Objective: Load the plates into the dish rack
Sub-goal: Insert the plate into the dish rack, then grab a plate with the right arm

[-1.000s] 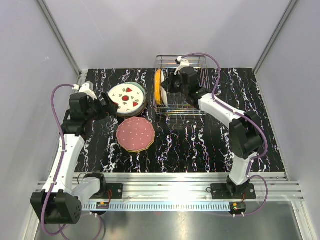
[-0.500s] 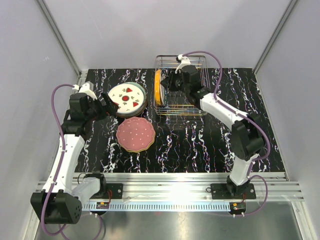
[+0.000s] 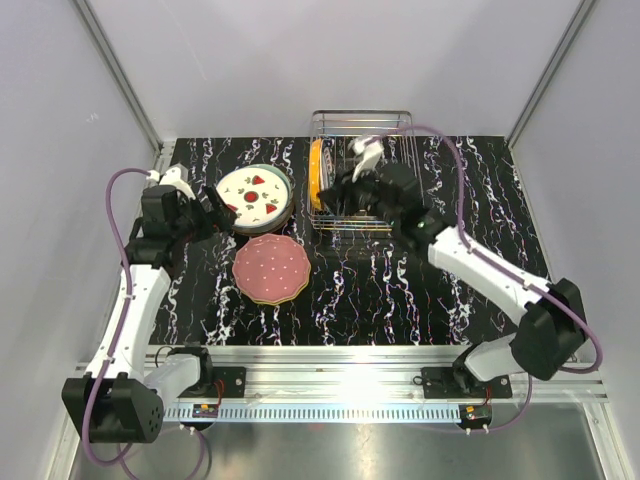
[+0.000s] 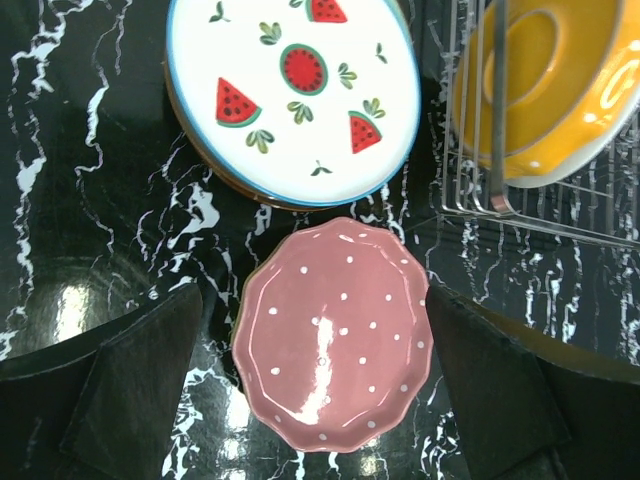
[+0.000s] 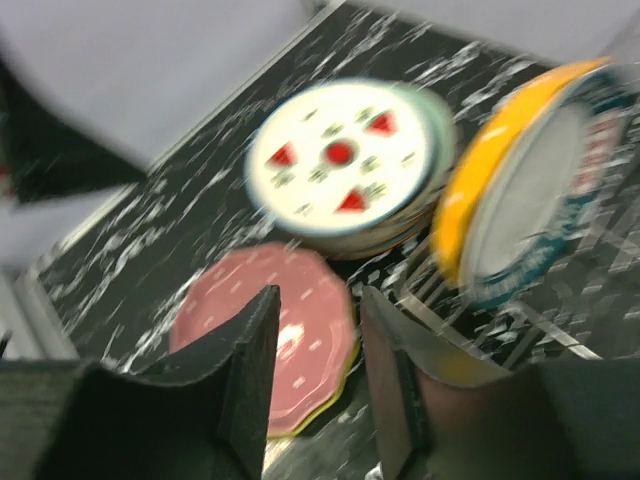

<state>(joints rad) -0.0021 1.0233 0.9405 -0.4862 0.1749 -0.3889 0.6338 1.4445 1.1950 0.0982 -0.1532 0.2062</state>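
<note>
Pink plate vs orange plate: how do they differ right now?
Pose: the pink plate lies flat, face up; the orange plate stands on edge. Place: the pink plate sits on the table; the orange plate is in the dish rack, at its left end in the top view. Colour: pink with white dots versus orange-yellow. Both are glossy.

At least four plates [image 3: 256, 194], one rack [image 3: 340, 113]

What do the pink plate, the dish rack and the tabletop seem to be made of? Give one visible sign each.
Pink plate: likely glazed ceramic, glossy highlight.
Dish rack: shiny metal wire, thin bright rods.
Tabletop: black marble-look surface, white veins; possibly printed laminate.
</note>
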